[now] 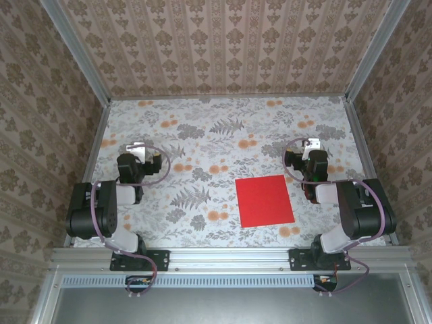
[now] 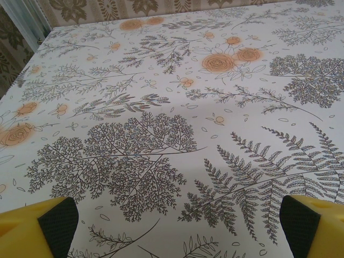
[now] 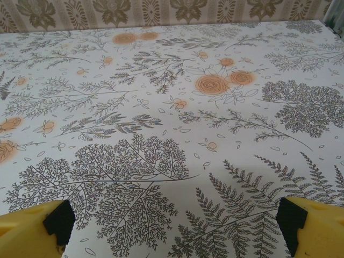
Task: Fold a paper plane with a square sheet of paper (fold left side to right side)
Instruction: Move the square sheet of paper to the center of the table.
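The square sheet of paper (image 1: 264, 200) lies flat on the surface (image 1: 202, 135), left of the right end effector (image 1: 312, 150) and nearer the bases. This one and the left end effector (image 1: 140, 154) stand wide open, holding nothing.

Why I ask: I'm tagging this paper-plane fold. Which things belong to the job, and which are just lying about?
Job: square sheet of paper, flat, unfolded; left gripper, jaws open; right gripper, jaws open.
Just there: flower-patterned tabletop; wallpapered walls.
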You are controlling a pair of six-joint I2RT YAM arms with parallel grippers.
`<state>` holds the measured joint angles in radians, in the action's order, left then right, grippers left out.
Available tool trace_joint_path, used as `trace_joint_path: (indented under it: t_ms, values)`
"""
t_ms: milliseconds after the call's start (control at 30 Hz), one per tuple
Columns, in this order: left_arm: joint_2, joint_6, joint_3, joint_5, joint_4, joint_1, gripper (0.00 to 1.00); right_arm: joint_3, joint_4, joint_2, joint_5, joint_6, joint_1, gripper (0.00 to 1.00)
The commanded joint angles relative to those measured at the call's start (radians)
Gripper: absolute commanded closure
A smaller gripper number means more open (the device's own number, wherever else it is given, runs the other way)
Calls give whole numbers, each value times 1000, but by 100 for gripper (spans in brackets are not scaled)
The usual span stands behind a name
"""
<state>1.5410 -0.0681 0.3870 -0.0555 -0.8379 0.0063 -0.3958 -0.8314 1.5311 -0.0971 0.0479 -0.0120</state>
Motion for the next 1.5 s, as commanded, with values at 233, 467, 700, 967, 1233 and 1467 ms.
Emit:
trace_joint_path:
  t_ms: [233,467,700,967,1233,1467]
  values:
    - [-144,25,45,47,141,-7,0,-51,149,-127,-32,19,6,0]
    - [-393,278,206,112,675,-10,0,-178,570,-343,11,174,-5,0]
    - [-433,621,287,-119,995,-31,0,-372,1100,-425,-42,365,-206,0]
    - [-403,709,244,-287,1001,-239,9,-389,1441,-347,-33,442,-520,0]
    - [-333,662,294,-225,1006,-368,12,-396,1501,-162,26,416,-617,0]
    - [-327,654,309,-168,1027,-406,10,-467,1505,30,11,396,-654,3]
